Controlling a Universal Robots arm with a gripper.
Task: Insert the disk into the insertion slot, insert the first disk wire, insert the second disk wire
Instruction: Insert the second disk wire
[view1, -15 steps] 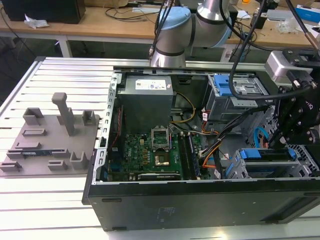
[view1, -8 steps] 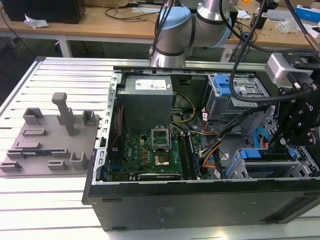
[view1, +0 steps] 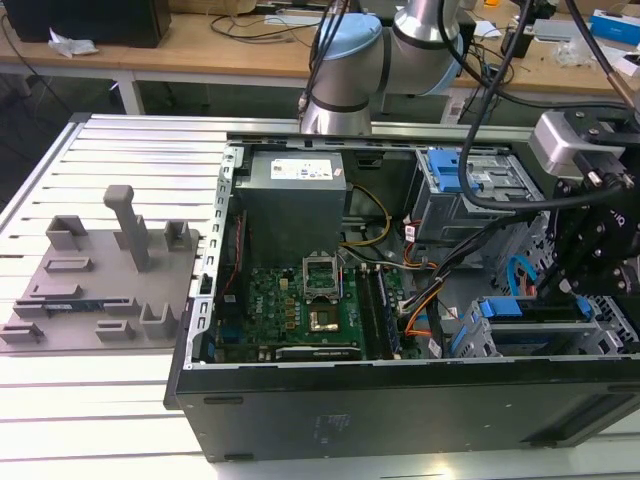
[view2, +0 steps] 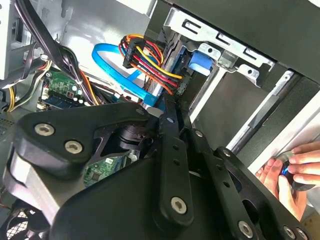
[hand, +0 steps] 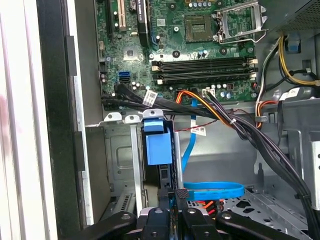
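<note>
The disk (view1: 535, 309), held in its bright blue carrier (hand: 157, 143), sits inside the insertion slot (hand: 119, 165), a grey cage at the case's front corner on the exterior view's right. My gripper (view1: 560, 294) hangs just above the disk's rear end. Its fingers (hand: 165, 206) are drawn together on the small dark plug (hand: 181, 193) of the second disk wire (hand: 216, 190), a flat light-blue cable (view2: 111, 56) that loops beside them. An orange-red-black wire bundle (view2: 150, 62) runs down to the disk's end; I cannot tell if it is plugged in.
The motherboard (view1: 290, 300) and grey power supply (view1: 295, 200) fill the case's left half. A taller grey cage with a blue latch (view1: 455, 180) stands at the back. Thick black cables (hand: 250, 135) cross near the gripper. A person's hand (view2: 295, 170) is outside the case wall.
</note>
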